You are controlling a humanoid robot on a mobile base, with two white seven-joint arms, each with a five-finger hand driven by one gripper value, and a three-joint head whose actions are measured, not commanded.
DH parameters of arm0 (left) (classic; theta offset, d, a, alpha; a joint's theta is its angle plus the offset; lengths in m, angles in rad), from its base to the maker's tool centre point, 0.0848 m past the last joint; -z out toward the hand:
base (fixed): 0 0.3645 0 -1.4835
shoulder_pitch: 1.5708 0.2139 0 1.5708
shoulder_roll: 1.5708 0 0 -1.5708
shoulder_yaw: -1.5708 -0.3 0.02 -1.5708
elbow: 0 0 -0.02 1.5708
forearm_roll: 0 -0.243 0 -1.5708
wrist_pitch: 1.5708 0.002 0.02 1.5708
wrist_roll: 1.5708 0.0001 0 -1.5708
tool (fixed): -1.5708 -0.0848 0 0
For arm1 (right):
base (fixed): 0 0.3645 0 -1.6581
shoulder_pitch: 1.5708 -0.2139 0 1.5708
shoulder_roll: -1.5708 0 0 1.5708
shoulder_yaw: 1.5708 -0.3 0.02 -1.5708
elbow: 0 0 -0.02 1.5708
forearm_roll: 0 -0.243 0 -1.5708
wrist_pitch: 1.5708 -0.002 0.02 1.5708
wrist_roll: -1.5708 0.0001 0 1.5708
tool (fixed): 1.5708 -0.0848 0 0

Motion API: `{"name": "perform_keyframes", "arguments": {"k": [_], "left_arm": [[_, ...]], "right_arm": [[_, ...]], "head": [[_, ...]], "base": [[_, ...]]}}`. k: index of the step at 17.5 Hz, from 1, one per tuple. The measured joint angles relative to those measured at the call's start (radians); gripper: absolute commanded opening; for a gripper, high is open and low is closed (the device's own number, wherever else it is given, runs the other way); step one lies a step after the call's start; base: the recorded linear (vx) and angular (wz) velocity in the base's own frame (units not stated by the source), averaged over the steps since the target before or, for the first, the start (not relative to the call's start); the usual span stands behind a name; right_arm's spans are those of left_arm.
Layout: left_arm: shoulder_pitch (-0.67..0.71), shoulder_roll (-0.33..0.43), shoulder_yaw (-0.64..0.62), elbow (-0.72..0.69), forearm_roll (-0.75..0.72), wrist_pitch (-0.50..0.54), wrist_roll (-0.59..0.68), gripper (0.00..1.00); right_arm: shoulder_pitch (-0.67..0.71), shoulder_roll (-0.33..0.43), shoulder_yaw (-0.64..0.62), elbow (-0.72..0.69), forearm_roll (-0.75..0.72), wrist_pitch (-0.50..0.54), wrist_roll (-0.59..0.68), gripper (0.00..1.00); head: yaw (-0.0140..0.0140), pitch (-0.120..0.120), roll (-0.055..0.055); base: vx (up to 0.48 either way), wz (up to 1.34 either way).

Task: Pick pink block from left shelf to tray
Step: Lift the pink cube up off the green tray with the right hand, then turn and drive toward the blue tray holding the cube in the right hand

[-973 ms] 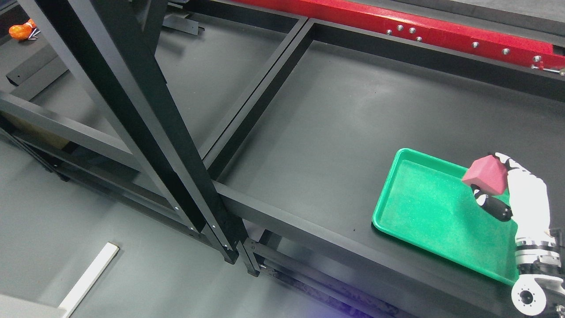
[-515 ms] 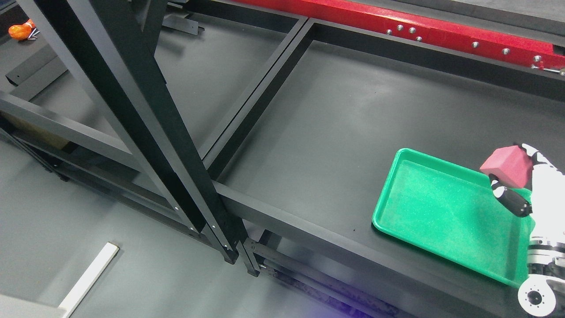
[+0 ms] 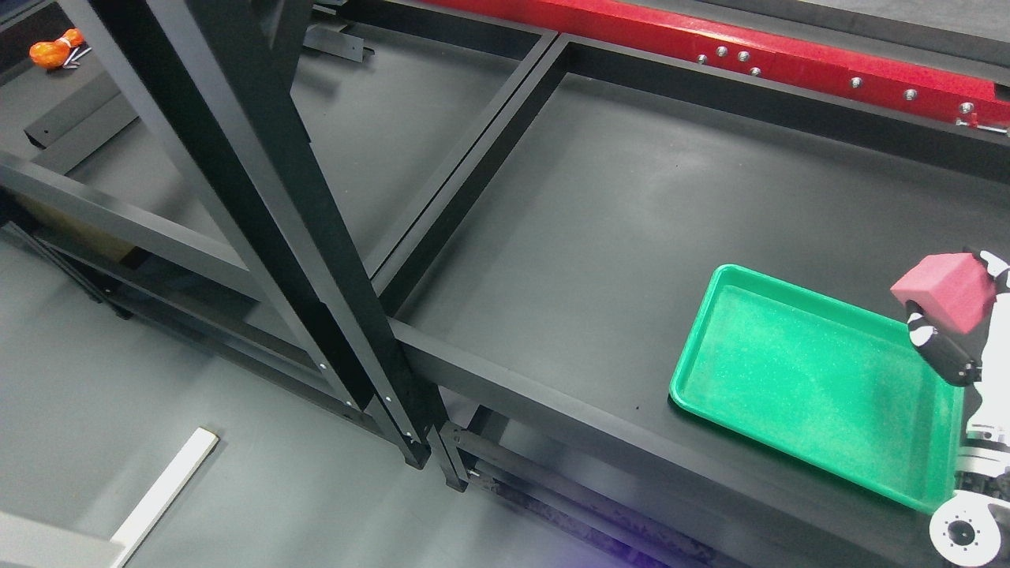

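Head view finds our right hand [image 3: 959, 331] clasping the pink block [image 3: 944, 291], held above the green tray's [image 3: 714, 292] far right edge. We judge this the carrying step; next we should keep hold and carry the block away from the tray.

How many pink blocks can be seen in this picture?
1. The pink block is held in the right hand, above the far right corner of the green tray. Others may lie outside the view.

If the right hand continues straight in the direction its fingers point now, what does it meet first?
Probably nothing near: the right hand, holding the pink block, points up and left, over the green tray's far rim toward bare shelf. Its height is unclear.
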Motion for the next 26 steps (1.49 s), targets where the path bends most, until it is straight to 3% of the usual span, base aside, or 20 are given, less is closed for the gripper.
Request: {"name": "perform_keyframes", "arguments": {"k": [11, 26], "left_arm": [[0.000, 0.000, 0.000, 0.000, 0.000, 0.000, 0.000, 1.00], [0.000, 0.000, 0.000, 0.000, 0.000, 0.000, 0.000, 1.00]], "right_arm": [[-0.001, 0.028, -0.030, -0.018, -0.002, 0.003, -0.020, 0.02], [0.001, 0.037, -0.044, -0.025, -0.002, 0.003, -0.021, 0.02]], "head": [[0.0000, 0.000, 0.000], [0.0000, 0.000, 0.000]], "base": [[-0.090, 0.30], [-0.173, 0.84]]}}
